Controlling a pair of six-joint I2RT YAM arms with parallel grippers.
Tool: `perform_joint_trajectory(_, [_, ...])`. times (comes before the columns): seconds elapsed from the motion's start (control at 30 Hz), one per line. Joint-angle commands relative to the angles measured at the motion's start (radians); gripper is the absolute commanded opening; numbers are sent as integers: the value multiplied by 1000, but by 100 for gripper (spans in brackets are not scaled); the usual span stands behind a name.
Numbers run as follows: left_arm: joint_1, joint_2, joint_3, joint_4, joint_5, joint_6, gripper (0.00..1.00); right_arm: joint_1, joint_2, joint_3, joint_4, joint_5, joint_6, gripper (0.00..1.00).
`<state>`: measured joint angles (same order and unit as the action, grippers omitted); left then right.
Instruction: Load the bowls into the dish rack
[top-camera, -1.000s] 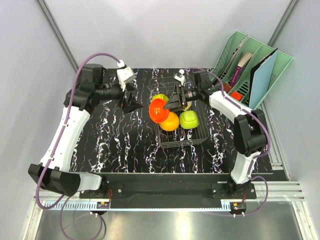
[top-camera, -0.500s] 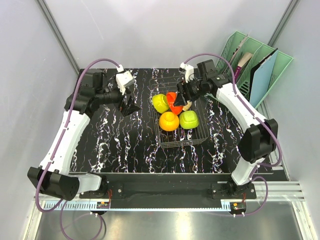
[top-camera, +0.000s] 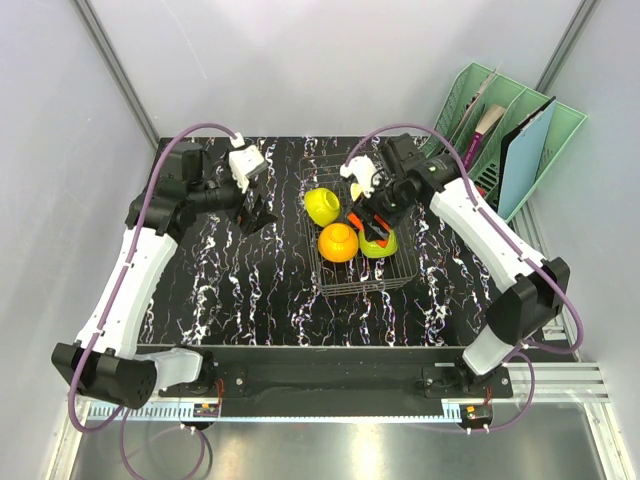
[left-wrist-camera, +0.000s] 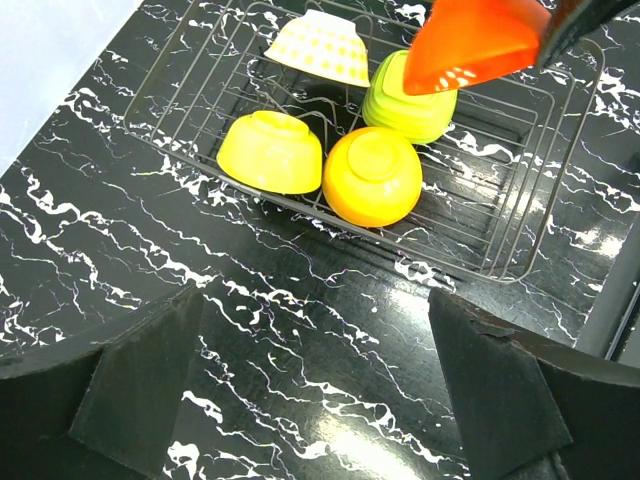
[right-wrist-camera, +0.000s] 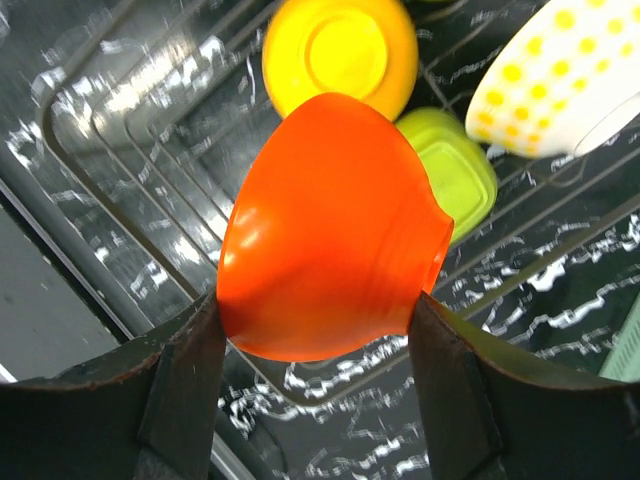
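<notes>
Dish rack (top-camera: 350, 280) (left-wrist-camera: 505, 200) stands on the black marbled desk (top-camera: 230, 290), towards its far middle, between the two arms. Four bowls lie inside it, all mouth-down or tipped. A yellow bowl (top-camera: 322, 206) (left-wrist-camera: 272, 152) sits at the left, with an orange-yellow bowl (top-camera: 339, 241) (left-wrist-camera: 372, 175) touching it on the near side. A lime-green bowl (top-camera: 380, 243) (left-wrist-camera: 400, 108) (right-wrist-camera: 455, 170) is to the right, and a white bowl with yellow dots (left-wrist-camera: 320, 45) (right-wrist-camera: 560, 80) leans at the far side. A fifth, red-orange bowl (top-camera: 357, 221) (left-wrist-camera: 470, 45) (right-wrist-camera: 330, 230) is gripped by the right end effector (top-camera: 372, 212) (right-wrist-camera: 315, 320), one finger on each side of its wide end. It is tilted and held over the rack, directly above the lime-green bowl. Contact between those two bowls cannot be determined. The left end effector (top-camera: 255, 215) (left-wrist-camera: 315, 300) is released, fingers spread wide with nothing between them. It hangs over bare desk just left of the rack, pointing towards it. A mint-green file organiser (top-camera: 500, 130) stands at the far right, apart from the rack.
</notes>
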<state>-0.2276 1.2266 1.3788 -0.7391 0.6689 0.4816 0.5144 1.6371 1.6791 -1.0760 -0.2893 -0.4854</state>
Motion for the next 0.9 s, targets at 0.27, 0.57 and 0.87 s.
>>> perform_joint_trajectory(0.27, [5,-58,-52,37,-38,35,99,76,36,-9,-36,108,80,0])
perform_joint_trajectory(0.57, [5,-73,-83,32,-45,51,99,105,67,-88,96,122,309,0])
perform_joint_trajectory(0.87, [5,-102,-119,30,-63,68,99,150,35,-182,172,271,398,0])
